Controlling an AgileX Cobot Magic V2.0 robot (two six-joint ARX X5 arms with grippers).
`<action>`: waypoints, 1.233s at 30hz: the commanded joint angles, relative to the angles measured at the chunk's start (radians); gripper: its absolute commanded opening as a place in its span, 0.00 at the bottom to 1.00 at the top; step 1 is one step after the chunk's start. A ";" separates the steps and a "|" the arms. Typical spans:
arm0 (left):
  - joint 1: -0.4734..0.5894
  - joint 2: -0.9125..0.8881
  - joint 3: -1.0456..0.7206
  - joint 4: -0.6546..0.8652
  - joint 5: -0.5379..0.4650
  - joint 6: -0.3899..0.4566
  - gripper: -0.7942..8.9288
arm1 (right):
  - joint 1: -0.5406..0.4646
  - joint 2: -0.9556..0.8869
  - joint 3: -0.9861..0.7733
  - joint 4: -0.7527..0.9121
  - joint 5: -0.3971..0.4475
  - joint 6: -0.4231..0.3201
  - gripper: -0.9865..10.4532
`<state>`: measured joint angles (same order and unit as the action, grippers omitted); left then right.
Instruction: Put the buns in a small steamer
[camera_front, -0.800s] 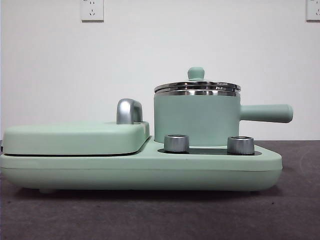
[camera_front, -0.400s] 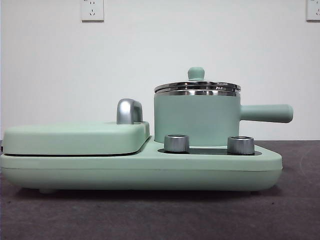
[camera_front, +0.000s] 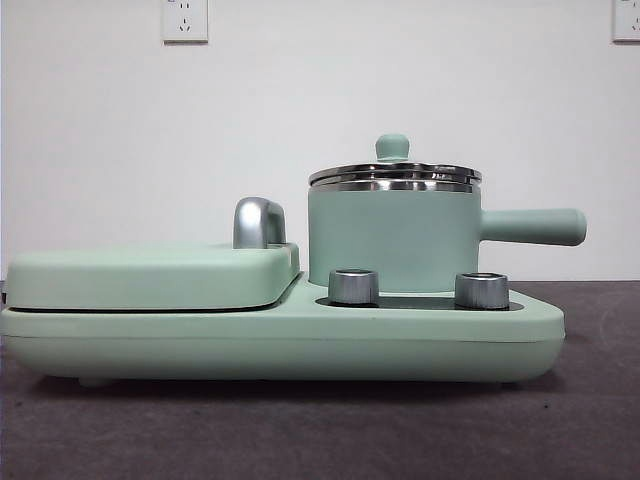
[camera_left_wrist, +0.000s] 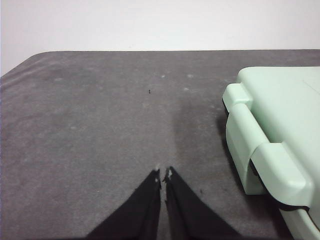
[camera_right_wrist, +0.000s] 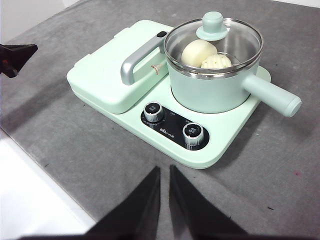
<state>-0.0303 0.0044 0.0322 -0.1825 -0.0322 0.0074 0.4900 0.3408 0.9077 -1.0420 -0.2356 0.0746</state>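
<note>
1. White wall with 2 sockets backs a dark grey felt-covered counter (camera_front: 320, 430), and on it stands a mint-green cooker base (camera_front: 300, 345) carrying every task item.
2. On the base's burner sits the small steamer (camera_right_wrist: 215, 87), its straight handle (camera_right_wrist: 272, 95) pointing toward 4 o'clock in the right wrist view; this judged placement keeps the pot steady and the handle clear of the 2 chrome knobs (camera_right_wrist: 153, 112).
3. Inside the steamer lie both buns: the plain cream bun (camera_right_wrist: 198, 52) and, touching it at 4 o'clock, the ridged shell-shaped bun (camera_right_wrist: 216, 62).
4. A glass lid with a green knob (camera_right_wrist: 212, 26) rests level on the steel rim, so the buns look enclosed and the task appears finished.
5. At 9 o'clock of the steamer lies the flat griddle section (camera_right_wrist: 107, 75), its lid down, with a chrome handle (camera_right_wrist: 137, 62).
6. Clenched and grasping nothing, the right claw (camera_right_wrist: 164, 170) hovers high over bare counter, with the steamer well apart at 12 o'clock, a pose that reads as parked.
7. Likewise clenched and holding nothing, the left claw (camera_left_wrist: 163, 173) hangs over bare counter beside the base's griddle end (camera_left_wrist: 270, 145), far from the steamer and out of the way.
</note>
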 joint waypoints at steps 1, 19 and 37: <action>0.000 -0.001 -0.019 -0.005 -0.006 0.007 0.10 | 0.005 0.002 0.009 0.010 0.000 -0.005 0.11; 0.000 -0.001 -0.019 -0.005 -0.006 0.007 0.10 | -0.082 -0.009 -0.037 0.082 0.000 -0.005 0.11; 0.000 -0.001 -0.019 -0.005 -0.006 0.007 0.10 | -0.507 -0.277 -0.781 1.066 0.080 -0.012 0.11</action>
<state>-0.0303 0.0044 0.0322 -0.1825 -0.0322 0.0074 -0.0151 0.0677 0.1303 0.0093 -0.1783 0.0742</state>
